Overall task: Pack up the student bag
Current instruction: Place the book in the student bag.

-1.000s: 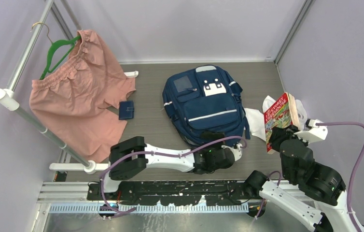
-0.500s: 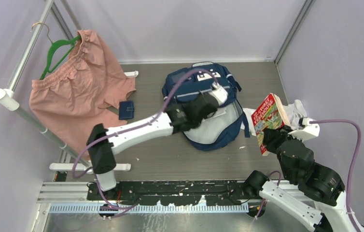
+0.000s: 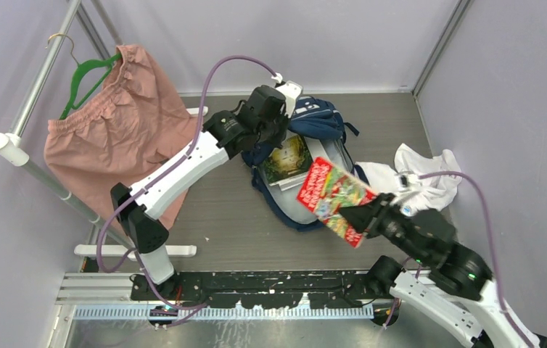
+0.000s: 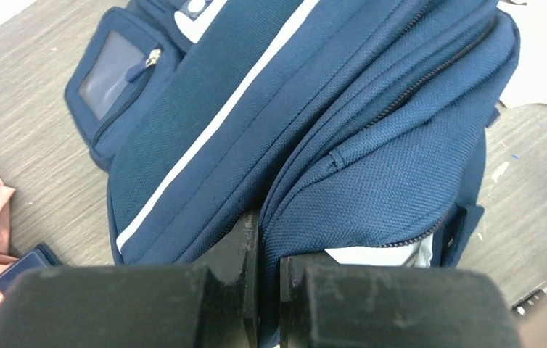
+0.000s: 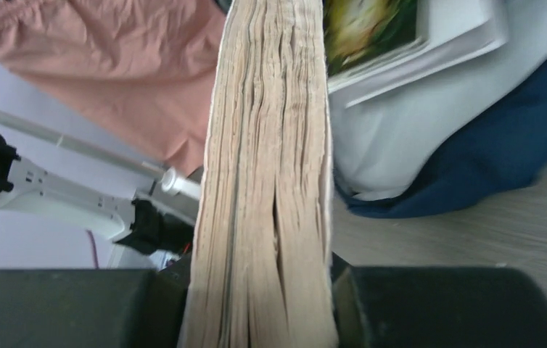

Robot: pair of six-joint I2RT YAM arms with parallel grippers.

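Note:
The student bag [image 3: 321, 125], navy blue with white stripes, lies open on the table, its pale grey lining showing. A green-covered book [image 3: 286, 156] lies inside it. My left gripper [image 3: 276, 134] is shut on the bag's front flap and holds it up and back. In the left wrist view the fingers [image 4: 245, 250] pinch a fold of the navy bag [image 4: 372, 145]. My right gripper [image 3: 361, 216] is shut on a thick red book [image 3: 331, 194], which hangs tilted above the bag's near right rim. The right wrist view shows the book's page edges [image 5: 263, 181] between the jaws, above the bag's lining [image 5: 416, 123].
Pink shorts [image 3: 114, 152] hang from a green hanger [image 3: 82, 80] on the metal rail [image 3: 38, 87] at the left. A white cloth [image 3: 423, 177] lies right of the bag. A small navy wallet [image 4: 27, 264] lies beside the bag near the shorts.
My left gripper shut on the bag's front flap and pulled it up and back, opening the bag. The right arm swung the red book leftward and tilted it over the opening.

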